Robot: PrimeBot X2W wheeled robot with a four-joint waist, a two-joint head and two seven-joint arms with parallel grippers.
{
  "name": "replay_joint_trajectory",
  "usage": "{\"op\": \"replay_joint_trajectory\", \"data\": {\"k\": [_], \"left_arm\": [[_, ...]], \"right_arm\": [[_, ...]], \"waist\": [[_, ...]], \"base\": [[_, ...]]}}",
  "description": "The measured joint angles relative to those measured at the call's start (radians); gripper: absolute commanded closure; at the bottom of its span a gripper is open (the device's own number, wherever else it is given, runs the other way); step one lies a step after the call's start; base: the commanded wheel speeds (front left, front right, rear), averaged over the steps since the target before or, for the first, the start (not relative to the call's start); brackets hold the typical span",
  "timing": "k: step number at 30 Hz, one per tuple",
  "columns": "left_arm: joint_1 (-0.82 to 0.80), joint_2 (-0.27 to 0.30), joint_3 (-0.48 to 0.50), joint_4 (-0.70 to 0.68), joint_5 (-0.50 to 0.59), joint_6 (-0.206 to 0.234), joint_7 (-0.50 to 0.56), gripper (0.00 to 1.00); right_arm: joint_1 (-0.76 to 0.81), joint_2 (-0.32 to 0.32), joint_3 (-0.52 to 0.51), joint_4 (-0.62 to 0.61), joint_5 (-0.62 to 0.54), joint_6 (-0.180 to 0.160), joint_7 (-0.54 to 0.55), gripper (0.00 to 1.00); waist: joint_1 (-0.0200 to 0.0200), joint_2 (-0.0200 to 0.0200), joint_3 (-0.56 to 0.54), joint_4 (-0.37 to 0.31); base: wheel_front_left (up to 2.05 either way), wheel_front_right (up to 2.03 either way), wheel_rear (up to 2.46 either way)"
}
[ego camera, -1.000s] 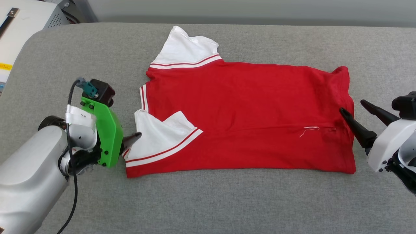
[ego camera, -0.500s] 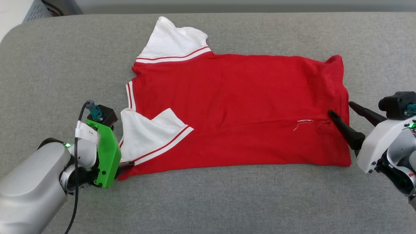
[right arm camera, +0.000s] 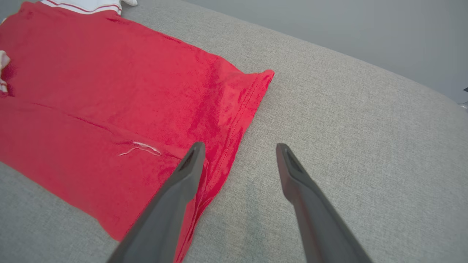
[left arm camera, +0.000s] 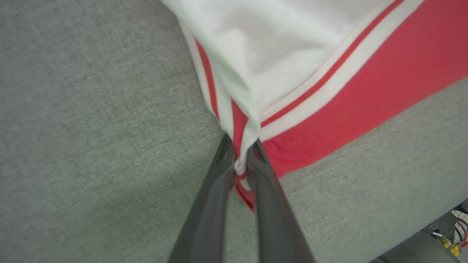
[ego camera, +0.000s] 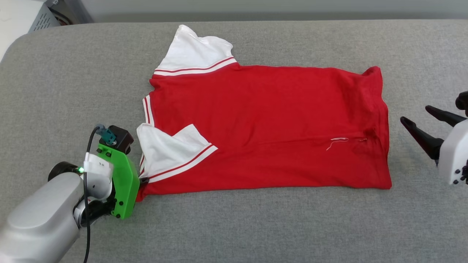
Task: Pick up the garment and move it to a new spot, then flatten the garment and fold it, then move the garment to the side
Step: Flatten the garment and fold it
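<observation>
Item: left arm, pale forearm entering from the lower left, green wrist bracket (ego camera: 122,182) upright, fingers pointing low across the grey padded table (ego camera: 234,226) towards the shirt. Left gripper (left arm camera: 239,151): fingers pressed together, clamped on the garment (ego camera: 263,124) at its near left corner, where the folded white sleeve and striped trim meet. Item: right arm at the right edge, right gripper (ego camera: 415,114) aimed at the hem, fingers spread apart, holding nothing, just beside the cloth without touching it. Writing: small white tag on the left wrist (marks too small to read). Garment: red, lying spread flat mid-table, collar end to the left, hem to the right, with a loose white thread (ego camera: 334,142) near the hem.
</observation>
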Motion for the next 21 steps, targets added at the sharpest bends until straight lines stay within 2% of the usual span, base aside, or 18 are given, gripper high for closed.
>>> {"op": "replay_joint_trajectory", "data": {"k": [3, 4, 8, 13, 18, 21], "left_arm": [[0.013, 0.006, 0.0, -0.021, 0.0, 0.0, -0.037, 1.0], [0.02, 0.017, 0.001, -0.049, 0.005, 0.001, -0.063, 1.0], [0.021, 0.027, 0.004, -0.094, 0.017, 0.013, -0.077, 1.0], [0.02, 0.029, 0.001, -0.135, 0.033, 0.034, -0.077, 1.0], [0.019, 0.029, 0.0, -0.152, 0.04, 0.045, -0.082, 1.0], [0.019, 0.028, 0.0, -0.154, 0.04, 0.05, -0.086, 1.0]], "right_arm": [[0.001, -0.046, -0.007, -0.033, 0.045, 0.0, 0.115, 0.0], [0.004, -0.07, -0.002, -0.061, 0.074, 0.0, 0.23, 0.0], [0.024, -0.065, 0.013, -0.072, 0.085, 0.0, 0.326, 0.0], [0.041, -0.003, 0.032, -0.022, 0.071, 0.0, 0.363, 0.0], [0.048, 0.075, 0.063, 0.078, 0.04, 0.0, 0.359, 0.0], [0.051, 0.082, 0.077, 0.121, 0.038, -0.001, 0.349, 0.0]], "waist": [[0.0, 0.0, -0.014, 0.009], [0.0, 0.0, -0.02, 0.018], [0.0, 0.0, -0.014, 0.027], [0.0, 0.0, 0.006, 0.04], [0.0, -0.0001, 0.03, 0.05], [0.0, -0.0001, 0.039, 0.055]], "base": [[0.0, 0.0, 0.0], [0.0, 0.0, 0.0], [0.0, 0.0, 0.0], [0.0, 0.0, 0.0], [0.0, 0.0, 0.0], [0.0, 0.0, 0.0]]}}
